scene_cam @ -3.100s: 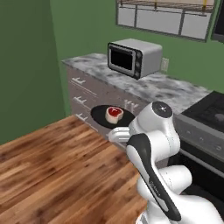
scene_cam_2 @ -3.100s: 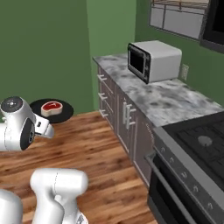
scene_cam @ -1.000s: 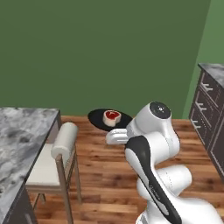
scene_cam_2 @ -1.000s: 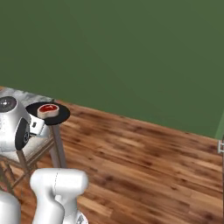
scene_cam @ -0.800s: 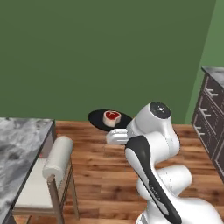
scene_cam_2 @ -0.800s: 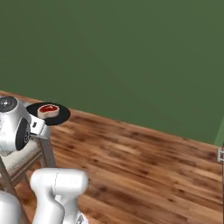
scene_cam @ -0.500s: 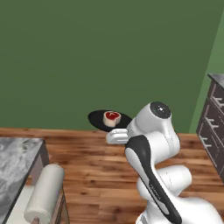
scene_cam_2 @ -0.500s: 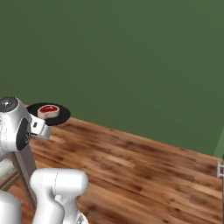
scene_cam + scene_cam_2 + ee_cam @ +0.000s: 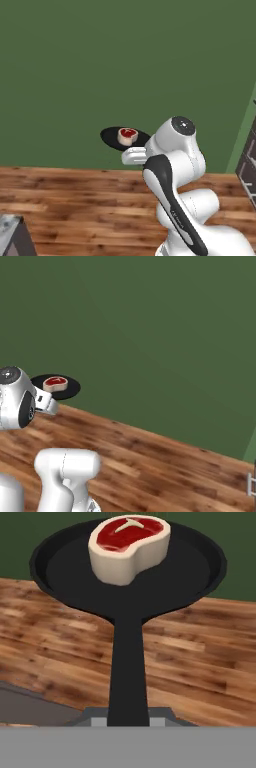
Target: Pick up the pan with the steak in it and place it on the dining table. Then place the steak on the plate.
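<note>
The pincer is clamped tight on the long thin handle of the pan, the handle running from 6 o'clock in the hand view straight up toward the round black bowl at 12 o'clock. The pan is carried level in the air, clear of any tabletop, with wooden floor showing beneath it and a green wall beyond its far rim. The steak lies inside the pan, toward the far part of the bowl at about 12 o'clock from the handle joint, red on top with a pale fatty rim all round it. In the left base view the pan hangs at about 10 o'clock from the arm's white upper joint, with the steak sitting near its middle, all set against the green wall above the wooden floor. In the right base view the pan sits at about 2 o'clock from the rounded white joint, the steak resting on it, and the wooden floor stretches away toward 4 o'clock below the wall. A small grey corner of some furniture shows at about 8 o'clock in the left base view; what it belongs to cannot be told.
</note>
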